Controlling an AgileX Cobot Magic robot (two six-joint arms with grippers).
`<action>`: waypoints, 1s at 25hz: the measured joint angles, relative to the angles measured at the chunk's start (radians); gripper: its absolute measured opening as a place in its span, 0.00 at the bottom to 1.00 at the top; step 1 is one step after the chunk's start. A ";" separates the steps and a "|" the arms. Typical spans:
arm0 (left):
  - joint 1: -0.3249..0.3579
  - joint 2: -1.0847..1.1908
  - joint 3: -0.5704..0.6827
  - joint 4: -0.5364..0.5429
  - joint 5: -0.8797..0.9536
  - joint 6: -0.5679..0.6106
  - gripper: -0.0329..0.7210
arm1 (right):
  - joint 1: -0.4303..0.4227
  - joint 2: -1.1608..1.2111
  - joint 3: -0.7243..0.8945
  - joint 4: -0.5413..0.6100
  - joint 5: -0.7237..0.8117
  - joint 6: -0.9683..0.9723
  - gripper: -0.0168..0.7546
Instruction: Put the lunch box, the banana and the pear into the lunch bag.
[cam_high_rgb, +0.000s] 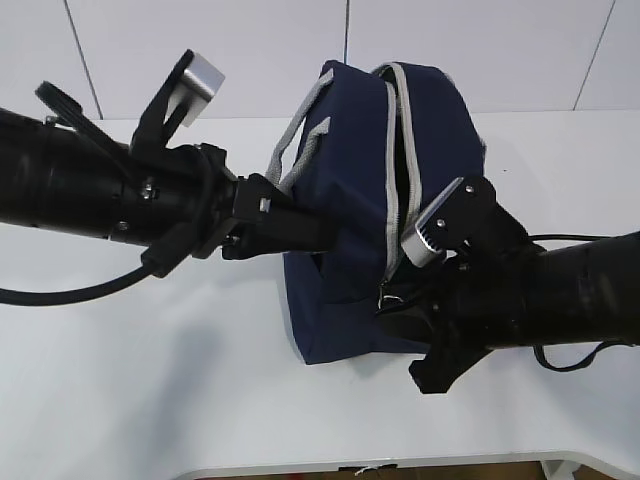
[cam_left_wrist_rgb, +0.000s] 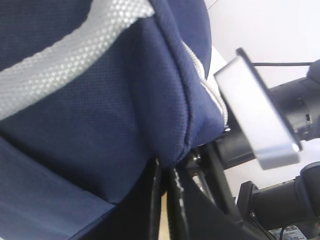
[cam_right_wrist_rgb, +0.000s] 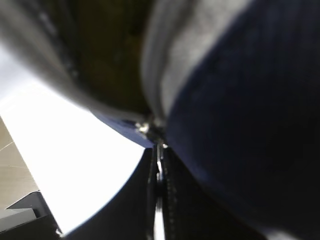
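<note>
The navy lunch bag (cam_high_rgb: 350, 170) stands on the white table, its grey zipper (cam_high_rgb: 390, 180) parted along the top. My left gripper (cam_high_rgb: 322, 232) presses into the bag's left side and is shut on a fold of its fabric (cam_left_wrist_rgb: 172, 150). My right gripper (cam_high_rgb: 395, 300) is at the lower end of the zipper, shut on the metal zipper pull (cam_right_wrist_rgb: 149, 128). In the right wrist view the bag (cam_right_wrist_rgb: 250, 125) fills the top and right of the frame as a blur. The lunch box, the banana and the pear are out of view.
The grey webbing handle (cam_high_rgb: 300, 135) stands up at the bag's left. The right arm's wrist camera (cam_left_wrist_rgb: 255, 115) sits close beside the bag's corner. The white table (cam_high_rgb: 150, 350) stretches round the bag, its front edge near the bottom.
</note>
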 joint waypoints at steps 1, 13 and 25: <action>0.000 0.000 0.000 0.000 -0.002 0.000 0.02 | 0.000 -0.009 0.000 -0.021 0.000 0.018 0.05; 0.000 0.000 0.000 0.000 -0.020 0.000 0.02 | 0.000 -0.075 0.000 -0.326 0.063 0.358 0.05; 0.000 0.000 0.000 0.000 -0.022 0.000 0.02 | 0.000 -0.128 -0.049 -0.624 0.120 0.756 0.05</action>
